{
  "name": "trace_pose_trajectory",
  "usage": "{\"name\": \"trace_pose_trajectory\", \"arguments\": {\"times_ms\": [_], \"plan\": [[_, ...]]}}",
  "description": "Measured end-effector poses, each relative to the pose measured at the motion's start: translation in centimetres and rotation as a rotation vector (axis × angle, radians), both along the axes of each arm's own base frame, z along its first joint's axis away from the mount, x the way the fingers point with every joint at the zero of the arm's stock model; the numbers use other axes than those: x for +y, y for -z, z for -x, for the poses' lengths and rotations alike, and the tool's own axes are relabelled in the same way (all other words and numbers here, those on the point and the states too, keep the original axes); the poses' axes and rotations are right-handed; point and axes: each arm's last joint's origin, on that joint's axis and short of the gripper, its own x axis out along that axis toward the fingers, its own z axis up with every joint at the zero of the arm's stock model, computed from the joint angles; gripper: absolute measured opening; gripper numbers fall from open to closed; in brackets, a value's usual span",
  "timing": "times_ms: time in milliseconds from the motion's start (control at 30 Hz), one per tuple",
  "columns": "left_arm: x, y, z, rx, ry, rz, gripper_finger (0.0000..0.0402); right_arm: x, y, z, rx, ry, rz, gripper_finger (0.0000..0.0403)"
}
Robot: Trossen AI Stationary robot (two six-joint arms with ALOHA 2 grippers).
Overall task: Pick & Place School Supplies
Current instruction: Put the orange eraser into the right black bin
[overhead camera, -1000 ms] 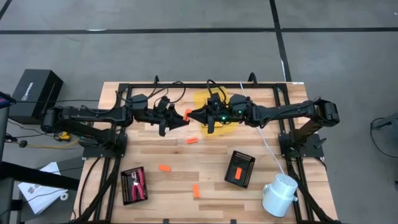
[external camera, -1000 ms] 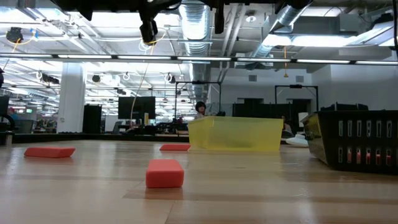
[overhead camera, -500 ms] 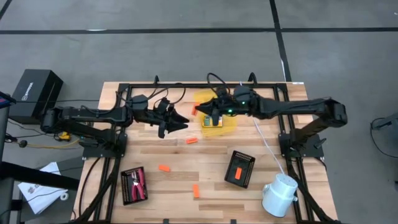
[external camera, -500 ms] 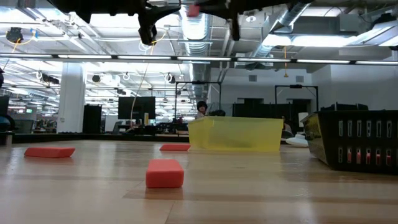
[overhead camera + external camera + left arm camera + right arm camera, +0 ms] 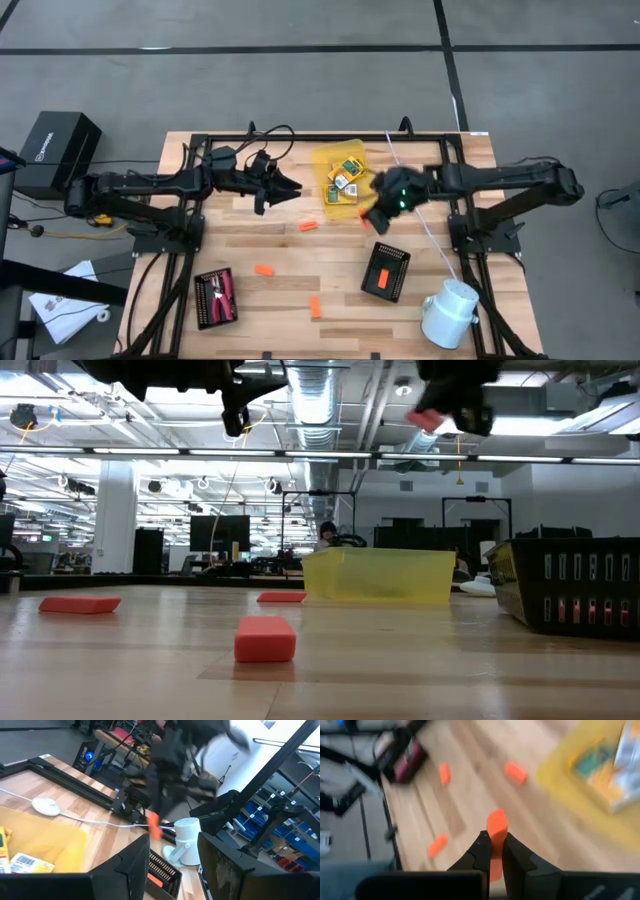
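My right gripper point(image 5: 372, 212) hangs over the table just beyond the near right corner of the yellow tray point(image 5: 322, 163), slanting down, shut on an orange stick point(image 5: 496, 827). Yellow-and-green card boxes point(image 5: 346, 176) lie in that tray. My left gripper point(image 5: 292, 190) stands open and level to the tray's left, with nothing between its fingers point(image 5: 131, 865). More orange sticks lie flat on the wood point(image 5: 308, 226), point(image 5: 263, 270), point(image 5: 314, 306). The red-handled tool point(image 5: 224, 296) lies in the near-left black tray point(image 5: 204, 300). My right gripper pinches the orange stick between its two fingers point(image 5: 481, 851) by one end point(image 5: 495, 846). The other end sticks out past the fingertips. The fingers slant down from the table's right side and lie along the stick. The stick is lifted clear of the table point(image 5: 425, 418).
A second black tray point(image 5: 385, 270) with an orange piece in it sits near and right of centre. A white cylinder point(image 5: 448, 312) stands at the near right corner, and a white cable point(image 5: 430, 235) runs across the right side. Black frame rails border the table.
The orange stick has passed from between both grippers to my right gripper alone. My right gripper has carried it over the yellow tray toward the table's right and near edges and has tipped from level to slanting down. My left gripper has stayed in place.
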Motion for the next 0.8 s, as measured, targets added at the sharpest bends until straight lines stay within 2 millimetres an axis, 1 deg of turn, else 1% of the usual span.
{"name": "trace_pose_trajectory", "arguments": {"times_ms": [167, 233, 333, 467, 533, 633, 800], "plan": [[0.3, 0.0, 0.1, -0.001, -0.011, -0.03, 0.0161, 3.5, 1.3, 0.7, 0.121, -0.008, -0.074, 0.0014], [0.4, 0.0, 0.1, -0.001, -0.013, -0.031, 0.016, 4.8, 2.4, 1.3, 0.177, -0.001, -0.106, 0.0014], [0.6, 0.0, 0.1, 0.002, -0.019, -0.031, 0.016, 6.5, 3.8, 2.0, 0.215, 0.04, -0.148, 0.0014], [0.6, 0.1, 0.1, 0.002, -0.022, -0.031, 0.0157, 8.1, 5.8, 2.7, 0.235, 0.109, -0.188, 0.0014], [0.6, 0.1, 0.1, 0.004, -0.021, -0.031, 0.0155, 8.6, 6.6, 3.0, 0.229, 0.138, -0.205, 0.0014], [0.6, 0.1, 0.1, 0.005, -0.021, -0.031, 0.0152, 8.7, 7.6, 3.2, 0.219, 0.182, -0.218, 0.0014], [0.6, 0.1, 0.1, 0.007, -0.021, -0.03, 0.0152, 8.5, 9.2, 3.4, 0.206, 0.224, -0.232, 0.0014]]}}
